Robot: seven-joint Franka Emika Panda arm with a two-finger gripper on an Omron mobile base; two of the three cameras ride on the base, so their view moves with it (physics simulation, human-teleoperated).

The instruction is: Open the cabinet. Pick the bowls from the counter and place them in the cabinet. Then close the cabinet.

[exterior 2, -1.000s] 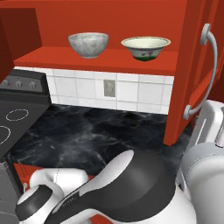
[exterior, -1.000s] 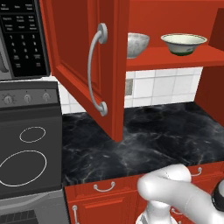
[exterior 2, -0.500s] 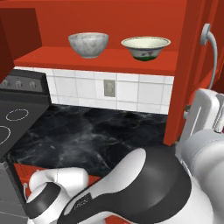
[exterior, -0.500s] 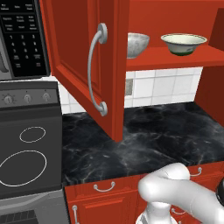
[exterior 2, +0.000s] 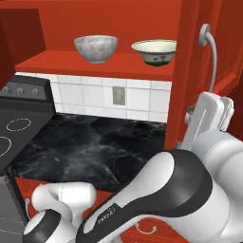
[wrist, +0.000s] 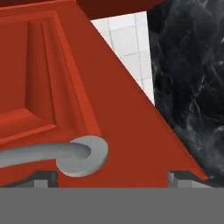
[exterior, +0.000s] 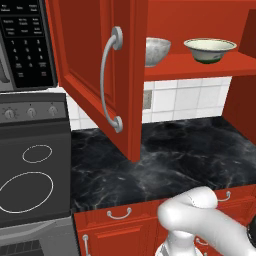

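Note:
Both doors of the red cabinet (exterior: 200,20) stand open. On its shelf sit the two bowls: the grey stone-look bowl (exterior: 157,50) (exterior 2: 96,47) and, to its right, the cream bowl (exterior: 210,49) (exterior 2: 154,51). The black marble counter (exterior: 170,160) (exterior 2: 90,147) lies bare below them. My gripper (wrist: 109,178) is open and close against the right door (wrist: 52,87) (exterior 2: 190,71). The foot of that door's silver handle (wrist: 83,155) (exterior 2: 209,47) lies just ahead, between the fingertips (wrist: 43,177) but nearer the left one. Nothing is held.
The left door (exterior: 95,75) swings far out over the counter with its long handle (exterior: 110,85). A stovetop (exterior: 30,175) and a microwave (exterior: 25,45) are at the left. Red drawer fronts (exterior: 120,220) run under the counter edge. White tiles (exterior 2: 118,97) back the counter.
In the right base view my arm has swung up and left, bringing the hand closer to the right door. The right door has swung slightly, its edge and handle now further left in that view. The bowls, the left door and the left base view are unchanged.

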